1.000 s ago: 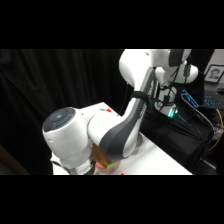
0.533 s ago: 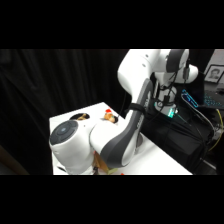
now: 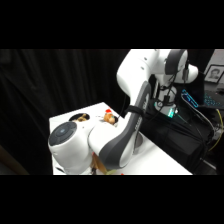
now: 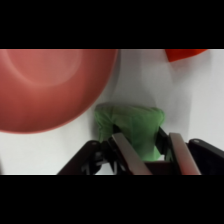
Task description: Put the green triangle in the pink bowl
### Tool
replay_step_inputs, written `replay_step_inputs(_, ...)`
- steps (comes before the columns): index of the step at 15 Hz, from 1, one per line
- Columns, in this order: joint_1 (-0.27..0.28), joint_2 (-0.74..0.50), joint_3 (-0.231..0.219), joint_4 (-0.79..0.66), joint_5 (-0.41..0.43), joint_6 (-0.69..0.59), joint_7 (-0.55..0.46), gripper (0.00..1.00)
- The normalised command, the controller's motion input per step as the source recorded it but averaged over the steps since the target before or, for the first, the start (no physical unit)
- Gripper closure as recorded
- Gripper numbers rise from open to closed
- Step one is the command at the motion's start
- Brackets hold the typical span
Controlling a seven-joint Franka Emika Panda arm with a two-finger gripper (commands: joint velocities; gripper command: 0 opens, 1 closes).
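The gripper has its jaws closing on the green triangle, just beside the pink bowl. The triangle appears light and soft; its sides suit the grasp.

Your wrist view shows the gripper with its two fingers closing against the green triangle on the white table. The pink bowl sits just beside the triangle; a red-orange object peeks in at the top edge.
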Motion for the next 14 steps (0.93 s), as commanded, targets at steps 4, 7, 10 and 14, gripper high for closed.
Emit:
replay_step_inputs(4,0.013,0.12,-0.017,0.17,0.083,0.08,0.02,0.98)
replay_step_inputs(7,0.020,0.06,-0.018,0.11,0.077,0.04,0.03,0.95)
replay_step_inputs(10,0.039,-0.08,-0.019,0.01,0.069,-0.01,0.04,0.96)
replay_step_inputs(14,0.046,-0.22,-0.026,-0.08,0.062,-0.07,0.06,0.96)
